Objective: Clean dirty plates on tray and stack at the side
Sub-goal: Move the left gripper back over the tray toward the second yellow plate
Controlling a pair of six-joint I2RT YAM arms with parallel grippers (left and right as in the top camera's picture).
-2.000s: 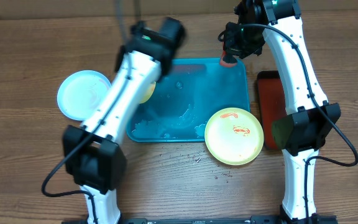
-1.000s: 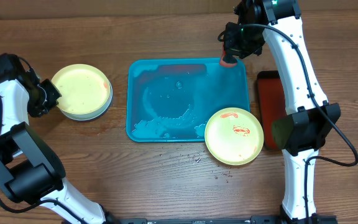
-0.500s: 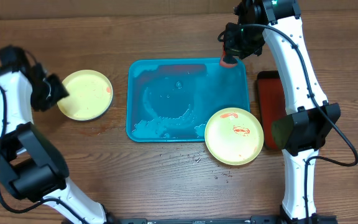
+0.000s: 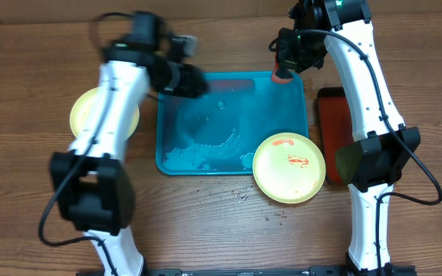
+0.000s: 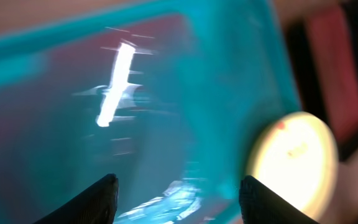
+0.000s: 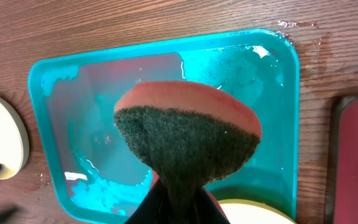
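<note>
Count of items on the wooden table (image 4: 206, 222).
Two pale yellow-green round plastic plates are counted. The left plate (image 4: 83, 115) lies on the table beside the one large turquoise rectangular plastic tray (image 4: 206, 115) and is partly hidden by the left arm. The smeared plate (image 4: 288, 167), marked with red sauce, overlaps the tray's near right corner. A third plate cannot be made out. White foam (image 4: 206, 157) is seen along the tray's near edge. The left end effector (image 5: 182, 199) is held above the tray, fingers spread, nothing between them. The right end effector (image 4: 282, 67) is closed on one red-backed green scouring sponge (image 6: 188, 134) over the tray's far right corner. One dark red black-rimmed tray (image 4: 331, 115) lies to the right.
</note>
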